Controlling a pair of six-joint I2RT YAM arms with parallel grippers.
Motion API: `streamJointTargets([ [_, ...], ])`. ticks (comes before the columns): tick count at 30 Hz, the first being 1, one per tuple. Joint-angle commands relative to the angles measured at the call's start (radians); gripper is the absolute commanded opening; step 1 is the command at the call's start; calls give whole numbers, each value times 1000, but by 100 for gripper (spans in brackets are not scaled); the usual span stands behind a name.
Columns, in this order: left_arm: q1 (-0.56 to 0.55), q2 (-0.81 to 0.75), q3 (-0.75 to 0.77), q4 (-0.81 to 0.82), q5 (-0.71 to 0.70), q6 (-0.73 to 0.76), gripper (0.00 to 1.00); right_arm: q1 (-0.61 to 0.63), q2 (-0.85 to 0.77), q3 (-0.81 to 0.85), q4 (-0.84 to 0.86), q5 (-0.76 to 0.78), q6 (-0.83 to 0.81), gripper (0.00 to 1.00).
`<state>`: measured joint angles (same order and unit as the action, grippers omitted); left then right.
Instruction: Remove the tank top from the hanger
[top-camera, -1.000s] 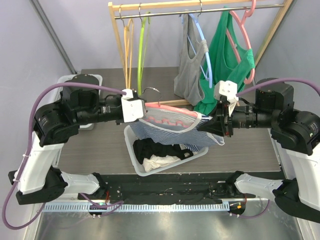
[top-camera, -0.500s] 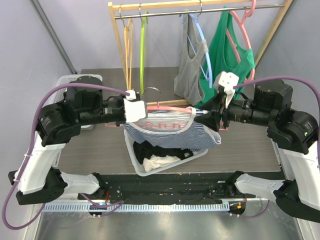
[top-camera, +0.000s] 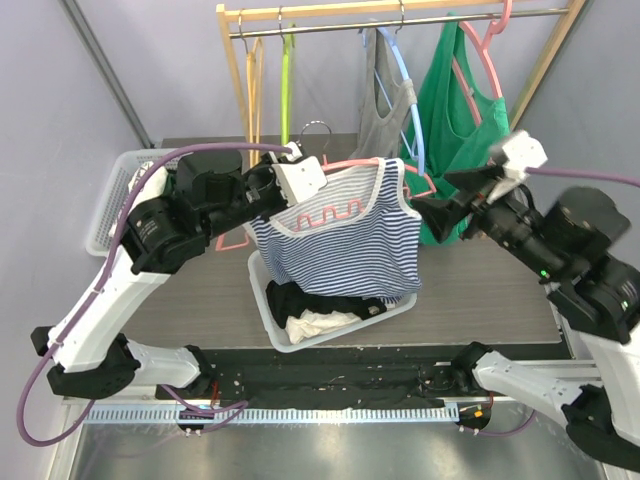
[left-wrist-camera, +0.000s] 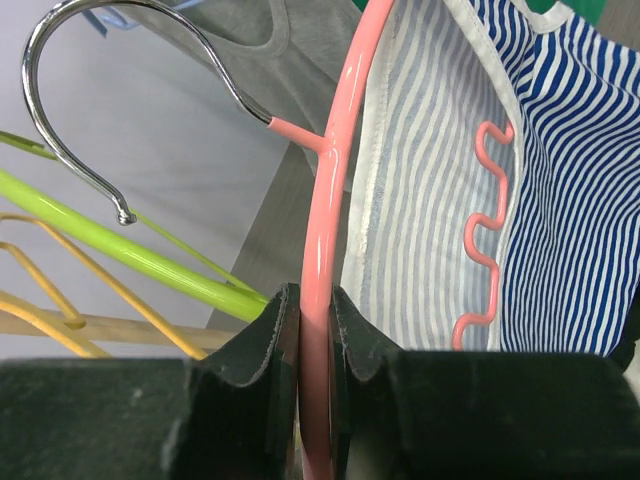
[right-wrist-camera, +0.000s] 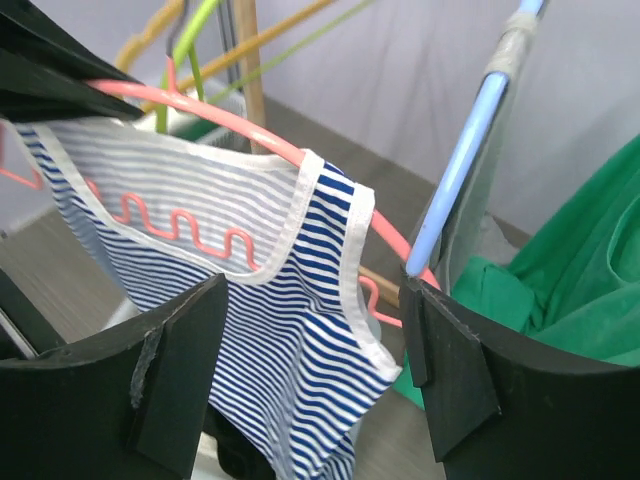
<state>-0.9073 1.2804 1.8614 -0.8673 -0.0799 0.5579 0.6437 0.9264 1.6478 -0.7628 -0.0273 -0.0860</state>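
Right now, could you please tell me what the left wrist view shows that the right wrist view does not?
Only left wrist: the whole metal hook of the pink hanger. Only right wrist: the open right gripper. Both: a blue hanger, a green garment and the left gripper clamped on the pink hanger with the striped tank top on it.

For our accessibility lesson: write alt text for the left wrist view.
The left gripper clamps the pink hanger, a blue-and-white striped tank top draped on it at right. Its metal hook curves upper left; a green hanger and yellow hanger lie behind.
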Motion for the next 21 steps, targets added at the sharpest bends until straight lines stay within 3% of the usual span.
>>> streamJointTargets([
  [1,-1,-39,9,137,-14,-12,2,-3,-135,-112,157,5,129,76],
  [9,-1,-56,24,53,109,-26,3,-4,-136,-290,313,-6,258,73],
  [14,-1,-62,51,-45,196,8,3,-3,-100,-298,355,-14,279,69],
  [21,-1,-73,36,-26,175,17,3,-4,-77,-287,375,-39,311,64],
])
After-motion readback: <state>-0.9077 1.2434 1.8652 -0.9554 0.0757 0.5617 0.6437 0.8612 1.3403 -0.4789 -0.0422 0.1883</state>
